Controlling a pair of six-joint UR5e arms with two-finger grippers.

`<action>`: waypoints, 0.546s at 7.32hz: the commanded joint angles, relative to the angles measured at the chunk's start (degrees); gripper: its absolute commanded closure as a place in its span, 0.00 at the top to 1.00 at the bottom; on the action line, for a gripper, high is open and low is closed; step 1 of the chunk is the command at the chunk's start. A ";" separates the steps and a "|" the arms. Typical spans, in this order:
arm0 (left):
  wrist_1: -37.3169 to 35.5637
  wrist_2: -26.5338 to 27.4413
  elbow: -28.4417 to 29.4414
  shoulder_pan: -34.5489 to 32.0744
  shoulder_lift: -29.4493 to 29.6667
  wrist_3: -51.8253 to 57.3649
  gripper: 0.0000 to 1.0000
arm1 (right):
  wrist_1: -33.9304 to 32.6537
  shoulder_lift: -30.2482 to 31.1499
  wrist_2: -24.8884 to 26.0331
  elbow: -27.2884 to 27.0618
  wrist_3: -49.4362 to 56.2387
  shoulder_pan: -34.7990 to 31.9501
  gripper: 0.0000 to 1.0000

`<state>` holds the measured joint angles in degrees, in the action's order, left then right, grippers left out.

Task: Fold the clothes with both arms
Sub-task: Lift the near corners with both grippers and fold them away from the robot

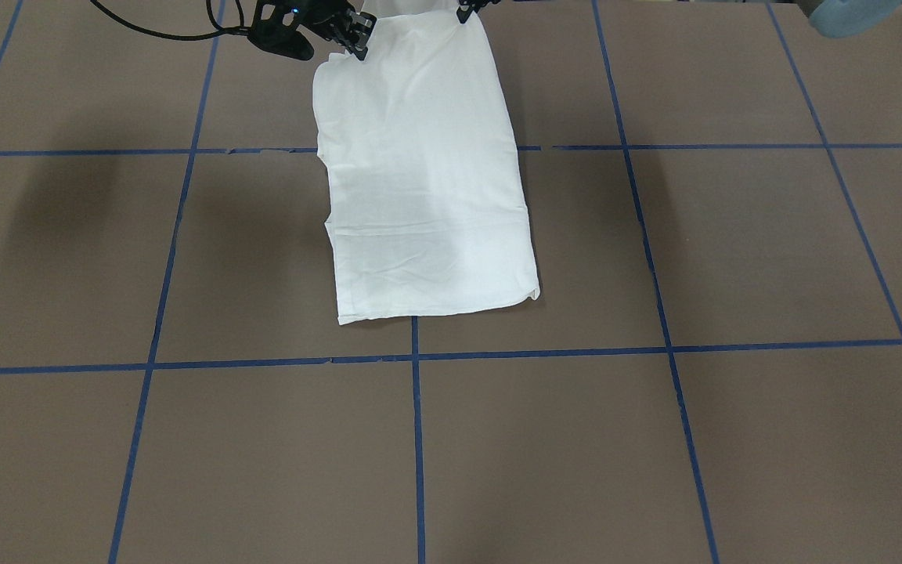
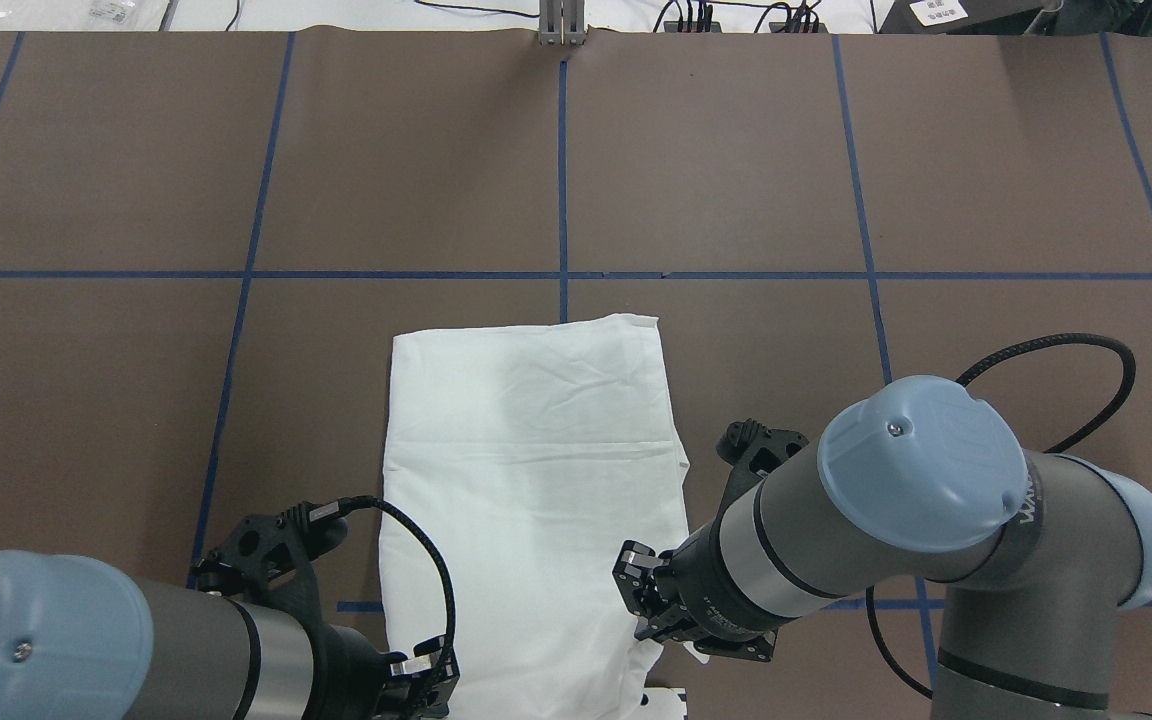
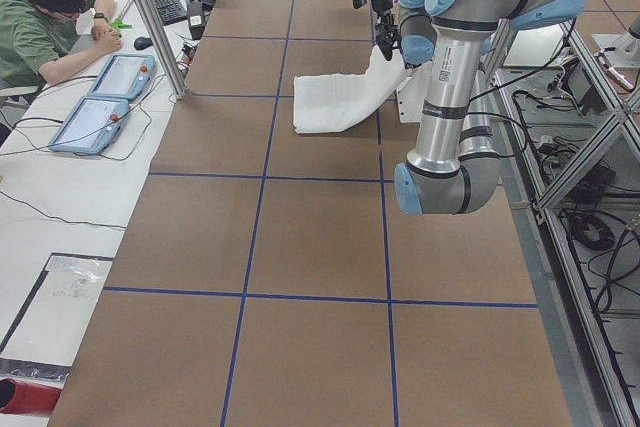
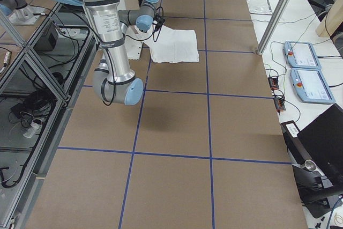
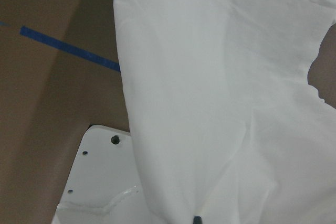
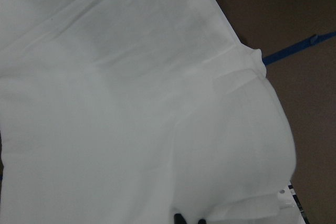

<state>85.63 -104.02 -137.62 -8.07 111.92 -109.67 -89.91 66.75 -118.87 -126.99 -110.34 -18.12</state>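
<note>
Two grippers clamped on cloth: left gripper (image 2: 424,680) and right gripper (image 2: 636,592) each pinch the folded white T-shirt (image 2: 531,450) at its lifted bottom-centre edge, the rest flat on the brown table (image 2: 736,180).

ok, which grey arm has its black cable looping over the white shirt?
The left grey tubular arm: its black cable arcs over the white long-sleeved T-shirt. The right arm's cable loops over bare brown table.
</note>
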 commanded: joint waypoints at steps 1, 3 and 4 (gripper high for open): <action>-0.91 0.05 1.72 -3.24 0.66 2.08 0.00 | 0.26 -1.96 1.09 3.13 0.65 -3.13 0.00; -0.47 -0.22 8.47 -11.66 3.56 8.04 0.00 | 0.26 -6.09 3.90 7.52 1.00 -5.52 0.00; 1.97 -0.22 12.16 -15.10 4.00 10.94 0.00 | 0.26 -7.85 4.61 10.24 2.57 -5.61 0.00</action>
<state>85.76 -104.19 -129.58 -18.83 115.06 -102.14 -89.66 61.14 -115.43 -119.82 -109.04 -23.14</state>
